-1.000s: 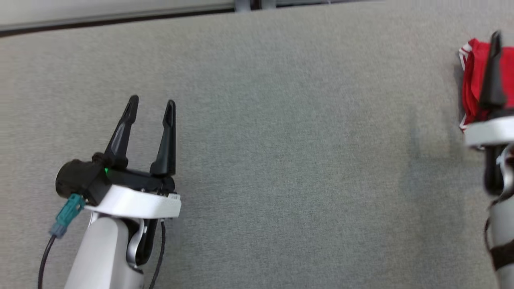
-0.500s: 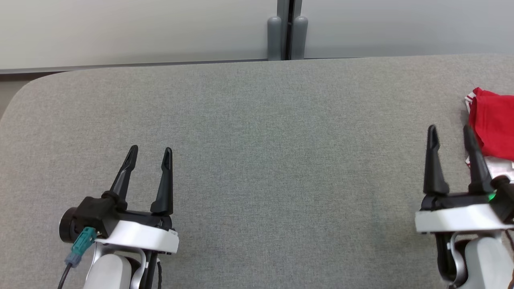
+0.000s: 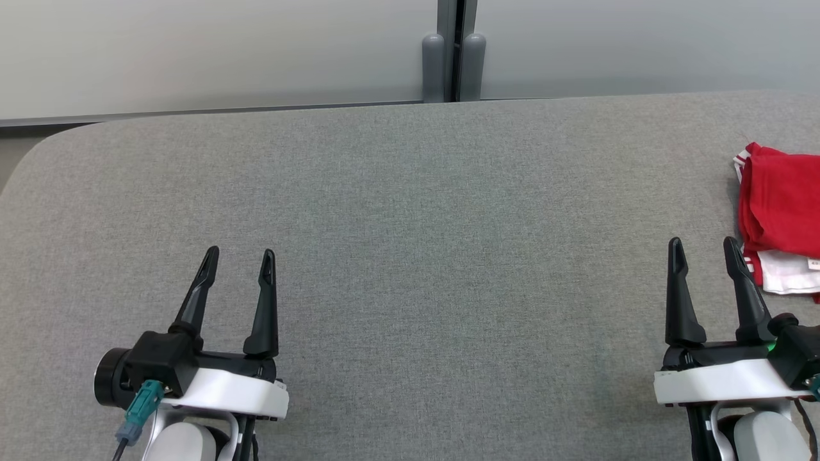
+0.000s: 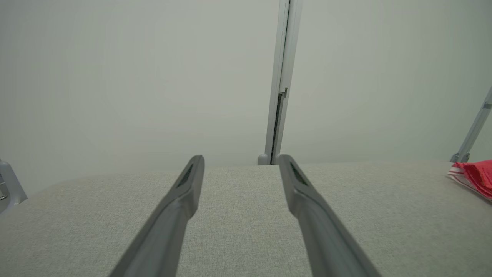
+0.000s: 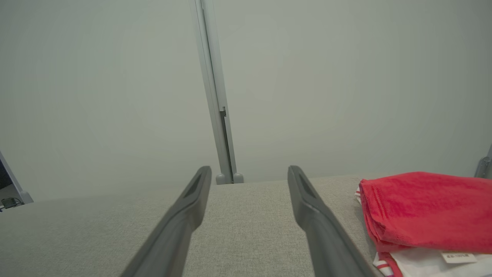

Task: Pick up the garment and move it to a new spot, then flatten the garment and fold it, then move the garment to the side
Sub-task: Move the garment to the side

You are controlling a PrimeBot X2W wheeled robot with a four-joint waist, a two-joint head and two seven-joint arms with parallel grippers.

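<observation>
Both arms end in jaws of two long, tapering black fingers [image 3: 197, 298], each with a slot near the tip. Below sit a black block [image 3: 160, 362], a curved white collar [image 3: 224, 396] and a pale grey forearm [image 3: 182, 448]. The left wrist carries a round black housing [image 3: 106, 387], a teal connector [image 3: 139, 410] and a dark cable [image 3: 119, 452]; the right shows a small green light [image 3: 772, 347], possibly an indicator.

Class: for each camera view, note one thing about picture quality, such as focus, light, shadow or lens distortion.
Head view: sharp, even light, no glare, barely any shadow on the table; the garment is cut by the right edge. Left wrist view: the near fingers look soft and loom large in the wide lens. Right wrist view: fingers soft too, garment crisp, its label unreadable.
</observation>
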